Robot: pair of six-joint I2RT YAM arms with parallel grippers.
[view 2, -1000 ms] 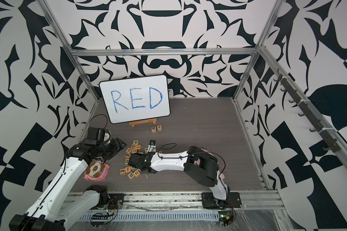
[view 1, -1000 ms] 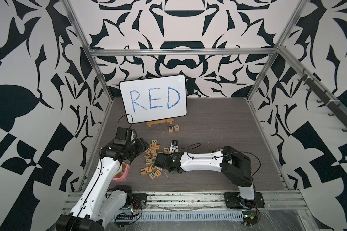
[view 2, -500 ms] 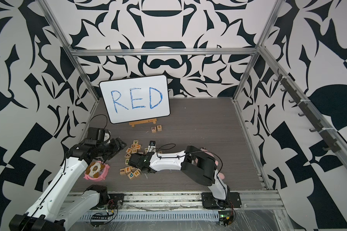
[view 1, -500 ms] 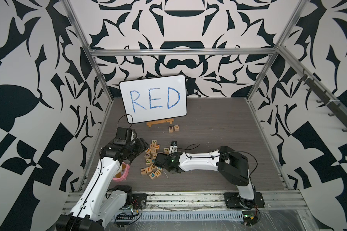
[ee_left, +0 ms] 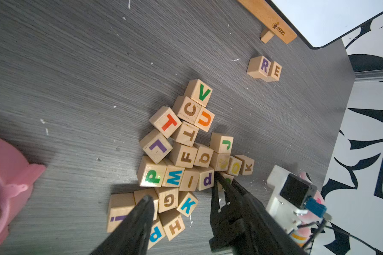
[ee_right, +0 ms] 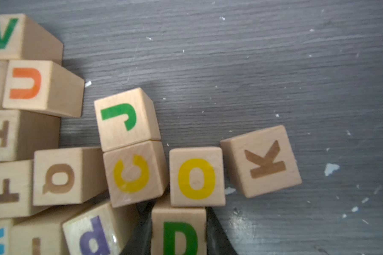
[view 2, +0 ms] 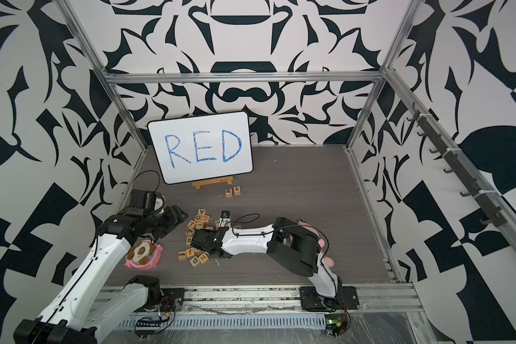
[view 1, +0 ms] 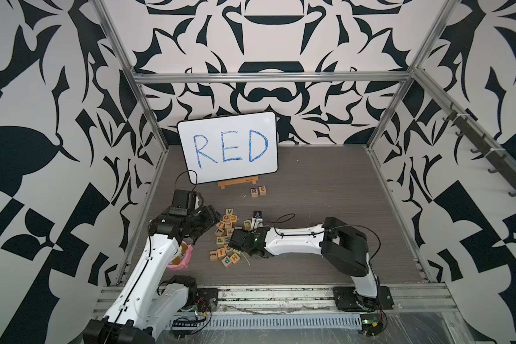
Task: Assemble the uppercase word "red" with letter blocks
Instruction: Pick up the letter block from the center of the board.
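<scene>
At the near left of the tabletop (view 1: pixel 325 178), partly under the left arm, lies a pink bowl-shaped toy (view 2: pixel 143 253); its hollow holds a cream and brown filling, too small to name. Just to its right and farther back, the left claw (view 1: pixel 213 219) hangs at the left edge of the pile of letter blocks (view 1: pixel 227 235), its fingers apart and nothing between them. The pile is a loose cluster with faces such as V, C, U, T, L, F, P and M turned up, and most cubes touch a neighbour.

At the pile's right side the right claw (ee_right: pixel 178 212) is clamped on the D block (ee_right: pixel 179 236), one finger against each side face, the green D facing up. This cube sits right beside the yellow O block (ee_right: pixel 196 177); whether it is still resting on the surface cannot be told.

Farther back, the white board (view 1: pixel 227 147) lettered RED leans on a wooden stand (view 1: pixel 237 182). Just in front of the stand's right end, the R block (view 1: pixel 254 192) and E block (view 1: pixel 262 190) stand touching, R on the left.
</scene>
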